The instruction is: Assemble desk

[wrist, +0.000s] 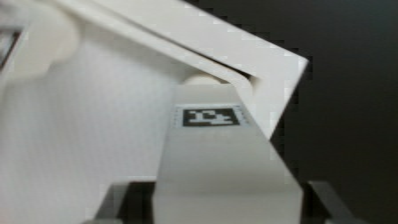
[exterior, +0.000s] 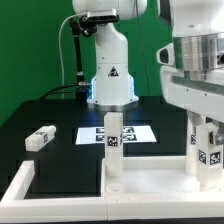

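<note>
**Observed.** The gripper (exterior: 205,128) sits at 3 o'clock in the exterior view, clamped on 1 upright white leg, the held leg (exterior: 207,152). In the wrist view both fingers (wrist: 125,203) press its sides below the tag. The held leg's lower end meets the tabletop panel (exterior: 150,190) at a rimmed corner. I cannot tell whether it is already seated, because the joint is hidden in both views.

**Other parts.** 1 standing leg (exterior: 113,142) is upright on the panel near the centre of the exterior view. It stands just toward 6 o'clock from the marker board (exterior: 135,132); another stands just behind the held leg. 1 loose leg (exterior: 40,137) lies flat on the black table (exterior: 60,115) at 9 o'clock, well apart from the panel. The robot base (exterior: 110,70) is at 12 o'clock.

**Assessment.** The step in hand appears to be fixing the 3rd leg into its corner. I judge the task to be about halfway, with 2 legs apparently fitted.

**Recommendations.**
1. Hold the leg vertical and use a standing leg as the reference line.
2. Centre the leg's axis on the corner socket before turning it.
3. Apply light downward pressure while rotating. A tilted start is likely to jam or cross-thread.
4. When re-gripping between turns, let go only once the leg stands unaided.
5. Watch that the panel does not slide. It looks light and is not visibly restrained.
</note>
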### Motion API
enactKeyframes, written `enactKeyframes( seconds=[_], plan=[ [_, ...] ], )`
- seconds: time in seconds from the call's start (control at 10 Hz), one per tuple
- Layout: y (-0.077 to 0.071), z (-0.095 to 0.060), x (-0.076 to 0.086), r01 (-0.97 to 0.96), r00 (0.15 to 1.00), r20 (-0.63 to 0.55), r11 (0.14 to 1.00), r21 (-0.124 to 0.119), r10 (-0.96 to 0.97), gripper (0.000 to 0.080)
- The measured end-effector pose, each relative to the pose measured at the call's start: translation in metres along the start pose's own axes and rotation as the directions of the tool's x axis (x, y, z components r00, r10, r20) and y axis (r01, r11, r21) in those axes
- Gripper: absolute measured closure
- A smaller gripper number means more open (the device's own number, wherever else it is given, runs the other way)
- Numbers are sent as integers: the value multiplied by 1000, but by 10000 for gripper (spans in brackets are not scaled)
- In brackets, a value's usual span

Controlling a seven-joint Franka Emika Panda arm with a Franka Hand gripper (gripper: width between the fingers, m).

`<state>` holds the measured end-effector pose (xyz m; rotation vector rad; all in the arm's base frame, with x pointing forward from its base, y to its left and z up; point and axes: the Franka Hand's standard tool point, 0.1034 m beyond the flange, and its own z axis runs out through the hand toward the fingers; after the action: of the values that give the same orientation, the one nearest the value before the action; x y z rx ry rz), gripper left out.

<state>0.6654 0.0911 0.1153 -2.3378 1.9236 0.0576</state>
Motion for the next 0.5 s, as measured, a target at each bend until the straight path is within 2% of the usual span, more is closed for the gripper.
enactKeyframes(
  seconds=[0.2,0.5],
  plan=[
    [0,1,-10,-208,978,-3,978,17,208,509],
    [-1,1,-11,-223,975,-5,975,21,223,500]
  ],
)
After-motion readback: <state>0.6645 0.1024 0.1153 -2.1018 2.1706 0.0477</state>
